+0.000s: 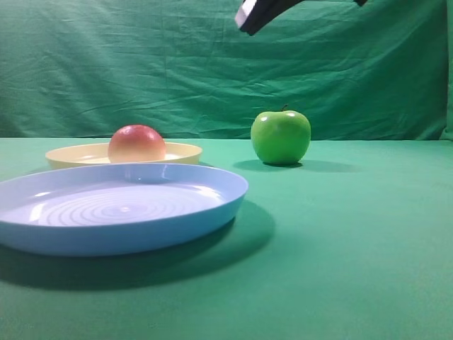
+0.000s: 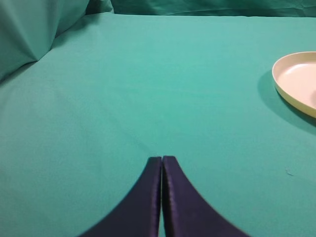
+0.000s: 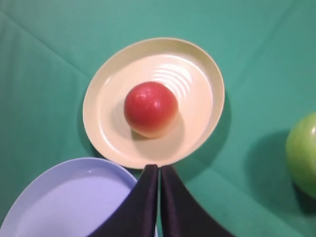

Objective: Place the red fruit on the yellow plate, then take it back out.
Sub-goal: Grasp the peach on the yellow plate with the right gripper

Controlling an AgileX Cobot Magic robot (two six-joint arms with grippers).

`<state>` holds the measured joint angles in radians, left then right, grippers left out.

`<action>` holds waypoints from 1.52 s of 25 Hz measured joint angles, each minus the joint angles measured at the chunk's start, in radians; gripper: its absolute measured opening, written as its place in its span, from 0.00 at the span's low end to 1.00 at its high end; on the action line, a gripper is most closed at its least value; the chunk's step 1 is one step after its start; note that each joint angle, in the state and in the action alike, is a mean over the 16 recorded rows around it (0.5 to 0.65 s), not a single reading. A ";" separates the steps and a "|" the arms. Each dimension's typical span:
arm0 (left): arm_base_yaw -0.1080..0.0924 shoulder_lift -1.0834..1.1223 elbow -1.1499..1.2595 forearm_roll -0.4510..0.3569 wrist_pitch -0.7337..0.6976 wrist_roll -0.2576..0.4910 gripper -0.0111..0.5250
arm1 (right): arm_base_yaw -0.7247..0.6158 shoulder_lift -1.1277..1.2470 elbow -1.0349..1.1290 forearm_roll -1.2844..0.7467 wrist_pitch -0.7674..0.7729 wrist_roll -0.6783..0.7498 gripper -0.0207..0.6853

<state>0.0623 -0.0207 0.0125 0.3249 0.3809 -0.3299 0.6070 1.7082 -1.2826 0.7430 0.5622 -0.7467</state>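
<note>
Black fingers of the right gripper (image 3: 159, 170) are pressed together, empty, at the bottom centre of the right wrist view, above the shallow round cream-yellow plate (image 3: 202, 128). On it rests the small round red fruit (image 3: 150, 109). The left gripper (image 2: 162, 160) is likewise closed over green cloth (image 2: 148, 89). A glossy green apple (image 1: 281, 137) sits right of the large light-blue plate (image 1: 141, 237).

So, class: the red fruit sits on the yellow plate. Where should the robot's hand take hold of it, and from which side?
Grip the red fruit across its widest middle, coming straight down from above. It is a smooth ball resting near the centre of the yellow plate, so its top and flanks are free, while the low rim would likely hinder a sideways approach. The right hand is above the plate's edge, shut, so it would have to open first.
</note>
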 joint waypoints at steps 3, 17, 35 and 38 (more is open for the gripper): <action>0.000 0.000 0.000 0.000 0.000 0.000 0.02 | 0.020 0.058 -0.095 -0.066 0.047 0.006 0.03; 0.000 0.000 0.000 0.000 0.000 -0.001 0.02 | 0.134 0.376 -0.472 -0.440 0.146 0.209 0.36; 0.000 0.000 0.000 0.000 0.000 -0.002 0.02 | 0.141 0.571 -0.515 -0.382 -0.077 0.205 0.89; 0.000 0.000 0.000 0.000 0.000 -0.002 0.02 | 0.141 0.589 -0.516 -0.375 -0.084 0.204 0.82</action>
<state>0.0623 -0.0207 0.0125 0.3249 0.3809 -0.3314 0.7483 2.2975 -1.7982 0.3683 0.4787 -0.5429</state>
